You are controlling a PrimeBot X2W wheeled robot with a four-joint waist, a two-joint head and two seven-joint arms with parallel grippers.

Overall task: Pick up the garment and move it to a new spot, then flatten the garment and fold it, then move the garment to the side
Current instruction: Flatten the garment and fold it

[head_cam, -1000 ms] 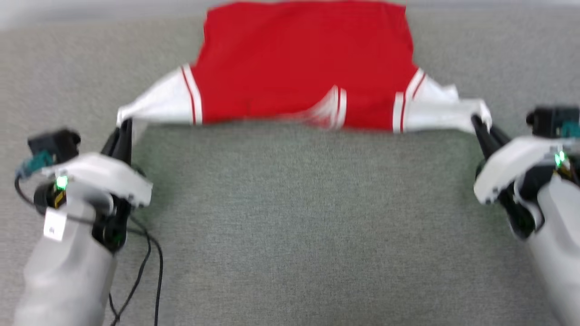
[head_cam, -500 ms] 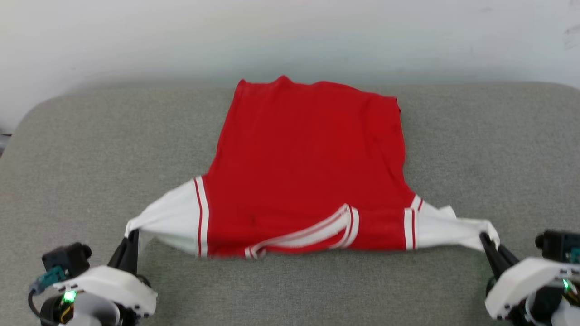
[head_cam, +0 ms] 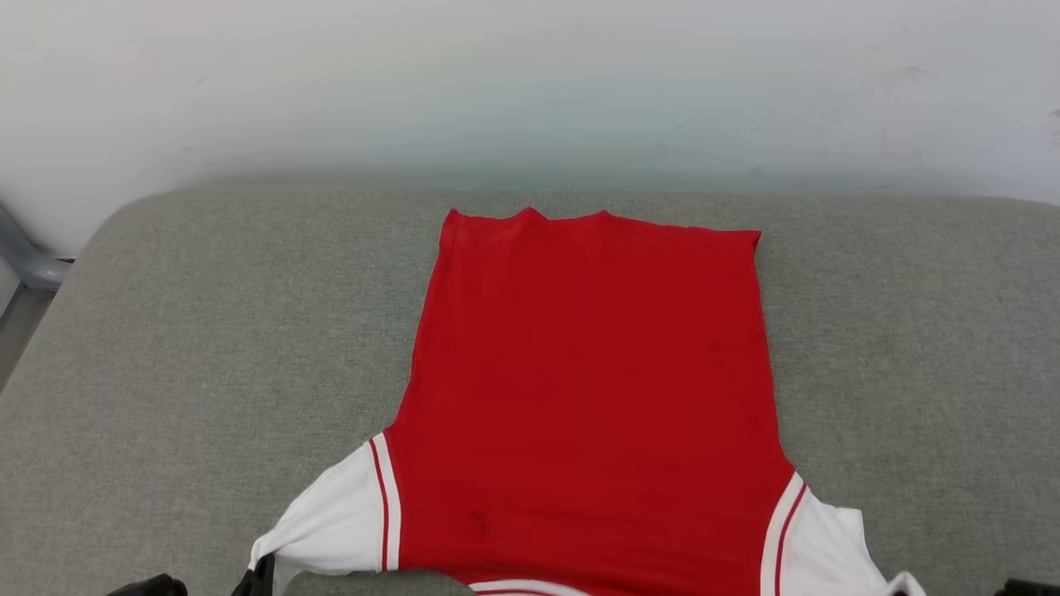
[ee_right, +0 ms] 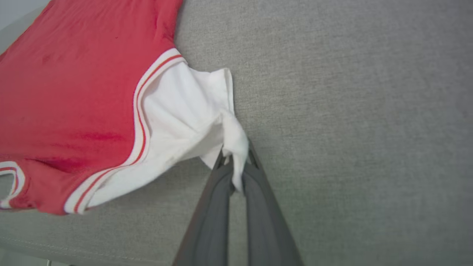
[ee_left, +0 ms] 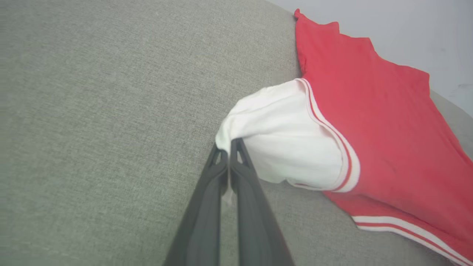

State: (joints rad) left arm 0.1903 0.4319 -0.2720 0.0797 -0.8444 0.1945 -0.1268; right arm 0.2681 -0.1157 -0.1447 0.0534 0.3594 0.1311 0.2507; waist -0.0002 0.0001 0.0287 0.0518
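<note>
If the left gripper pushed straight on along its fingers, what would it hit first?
The white sleeve of the shirt, which the left gripper pinches at its tips. Past the sleeve, probably the grey cushion, though depth is unclear.

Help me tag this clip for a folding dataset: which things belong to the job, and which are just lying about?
Job: shirt; left gripper, shut on the shirt; right gripper, shut on the shirt.
Just there: grey cushion under it; wall; metal bar.
</note>
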